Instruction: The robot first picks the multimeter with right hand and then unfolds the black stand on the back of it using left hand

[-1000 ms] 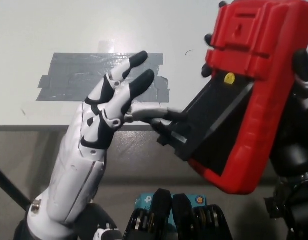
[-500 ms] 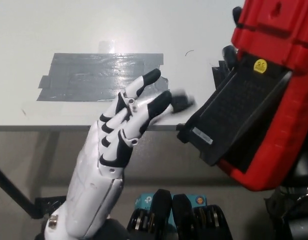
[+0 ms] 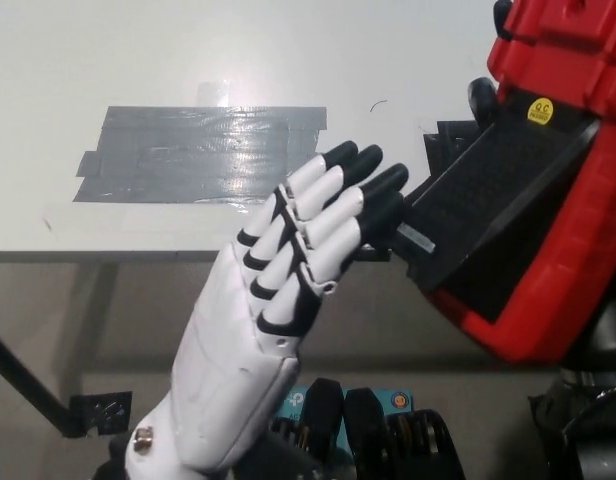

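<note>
I have the multimeter (image 3: 568, 200) held up, gripped, I think, in the right hand (image 3: 480, 100), mostly hidden behind it. Its black stand (image 3: 488, 200) angles out toward my open left hand (image 3: 308, 240), fingertips (image 3: 383, 205) just short of its free end.

We see the red multimeter (image 3: 563, 190) held up at the right edge, its back toward us, with the black stand (image 3: 478, 195) swung out from the casing. Our white left hand (image 3: 288, 290) reaches up, its fingers (image 3: 373, 195) extended together, dark tips touching the stand's free edge. Behind lies the white worktop (image 3: 138, 50) with a grey tape patch (image 3: 198, 150).
</note>
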Controlling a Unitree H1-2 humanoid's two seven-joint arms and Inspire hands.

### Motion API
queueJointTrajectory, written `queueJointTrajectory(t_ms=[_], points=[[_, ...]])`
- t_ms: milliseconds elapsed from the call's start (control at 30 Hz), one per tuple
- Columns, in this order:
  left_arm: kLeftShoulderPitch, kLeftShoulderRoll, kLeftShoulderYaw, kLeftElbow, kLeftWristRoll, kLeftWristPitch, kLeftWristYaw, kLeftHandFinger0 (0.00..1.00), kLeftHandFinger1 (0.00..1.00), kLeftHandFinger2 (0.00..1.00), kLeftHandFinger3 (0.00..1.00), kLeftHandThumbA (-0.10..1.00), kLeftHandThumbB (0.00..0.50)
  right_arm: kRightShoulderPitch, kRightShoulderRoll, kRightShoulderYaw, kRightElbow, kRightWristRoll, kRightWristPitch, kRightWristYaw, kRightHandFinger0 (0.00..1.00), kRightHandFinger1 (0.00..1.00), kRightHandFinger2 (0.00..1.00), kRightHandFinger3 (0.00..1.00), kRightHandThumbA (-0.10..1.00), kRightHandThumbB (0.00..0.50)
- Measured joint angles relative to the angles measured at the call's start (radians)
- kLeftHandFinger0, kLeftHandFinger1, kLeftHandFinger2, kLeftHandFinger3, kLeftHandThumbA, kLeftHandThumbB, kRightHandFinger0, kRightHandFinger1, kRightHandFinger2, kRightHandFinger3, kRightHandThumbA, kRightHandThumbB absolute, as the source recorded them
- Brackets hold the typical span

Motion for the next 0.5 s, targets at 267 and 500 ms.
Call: queueJointTrajectory(t_ms=[267,500], points=[[0.026,0.005,-0.033,0.005,0.084,-0.065,0.058,1.0,0.98,0.98,1.0,1.0,0.419,-0.017,0.017,0.0,0.0,-0.018,-0.016,-0.055,0.0,0.33,0.85,0.51,-0.1,0.107],[0.055,0.054,-0.109,0.038,0.15,-0.083,0.163,1.0,0.94,1.0,1.0,1.0,0.302,-0.024,0.046,-0.002,-0.001,-0.015,-0.042,-0.117,0.0,0.3,0.8,0.56,-0.1,0.08]])
